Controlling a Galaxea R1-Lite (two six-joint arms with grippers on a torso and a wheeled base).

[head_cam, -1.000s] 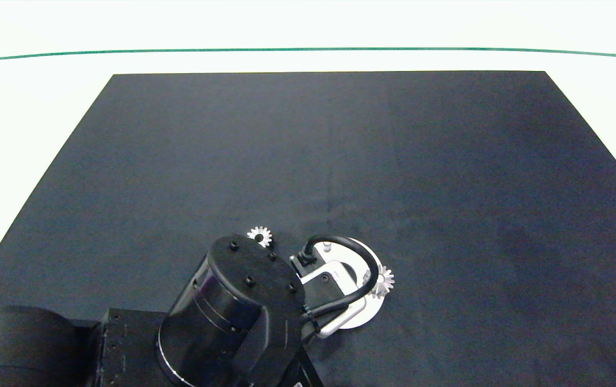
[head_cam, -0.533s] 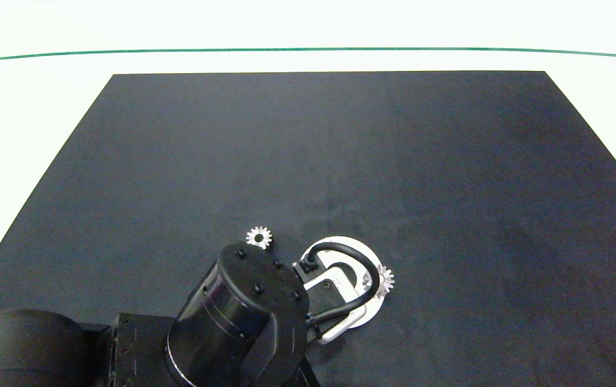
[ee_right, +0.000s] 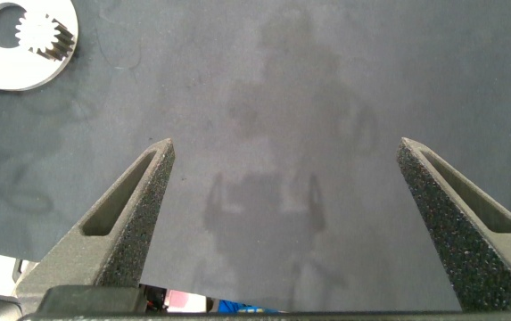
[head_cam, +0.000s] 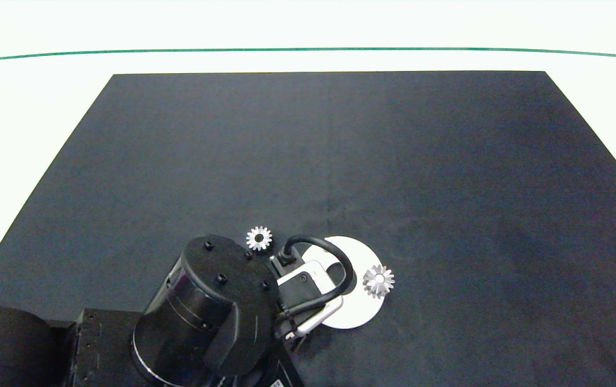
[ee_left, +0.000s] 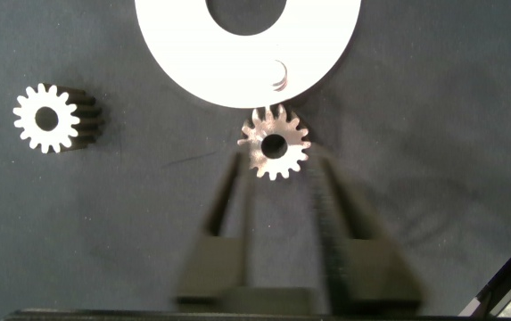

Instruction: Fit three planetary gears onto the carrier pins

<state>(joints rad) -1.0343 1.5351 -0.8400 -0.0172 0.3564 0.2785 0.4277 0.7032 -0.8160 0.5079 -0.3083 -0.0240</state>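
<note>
progress: one gear [head_cam: 378,280] seated on white disc [head_cam: 359,312], right edge | left: loose gear [head_cam: 259,238] on worktop [head_cam: 340,161] (far-left of disc), another [ee_left: 274,144] just beside disc rim | left claw [ee_left: 277,192] apart, above and short of it | right claw [ee_right: 282,192] apart, idle

The worktop [head_cam: 340,150] lay bare across its far half and its right side, open to any approach. The left arm [head_cam: 206,317] crowded the near-left corner, hanging over the left part of the white disc [head_cam: 359,312]. One gear [head_cam: 378,280] sat on the disc's right rim; another [head_cam: 259,238] lay on the mat just beside the arm. The left claw [ee_left: 277,205] stood spread, with a third gear [ee_left: 274,144] just ahead of its fingertips, touching the disc's edge.
</note>
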